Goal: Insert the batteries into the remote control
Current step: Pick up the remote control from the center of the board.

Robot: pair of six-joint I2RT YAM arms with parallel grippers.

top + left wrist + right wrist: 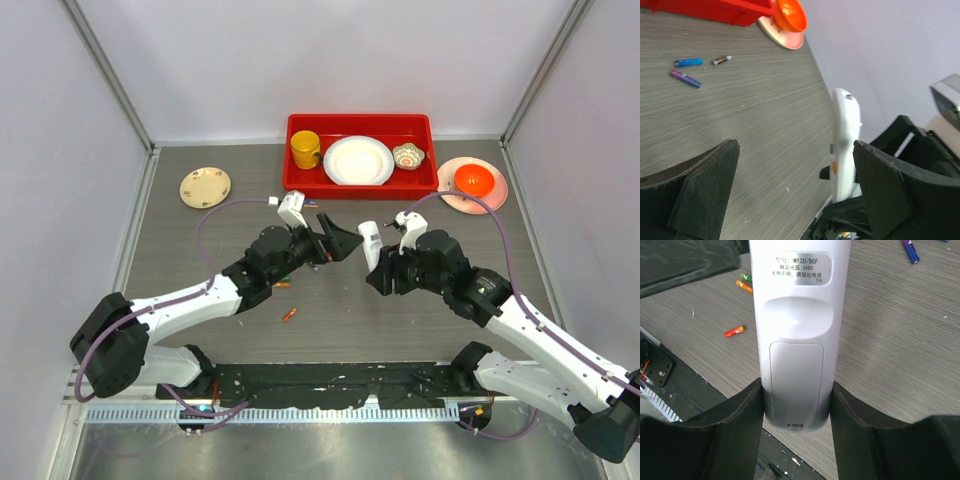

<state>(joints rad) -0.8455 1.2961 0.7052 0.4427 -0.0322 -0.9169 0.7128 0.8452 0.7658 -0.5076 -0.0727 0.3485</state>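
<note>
Firmly, right gripper point(796, 395) clamps the remote control point(793, 315).

both arms extend forward, wrists angled inward toward each other. left pincer point(796, 147): jaws fully apart, gripping nothing. right pincer point(796, 385): fingers clamped against both sides of the remote control point(795, 315).

I log, top view: tray point(360, 120) top centre, holding cup point(305, 149), plate point(357, 160), small bowl point(408, 155) left to right; saucer point(205, 187) upper left; remote control point(369, 243) mid-frame; batteries point(289, 315) below and left of it.
</note>
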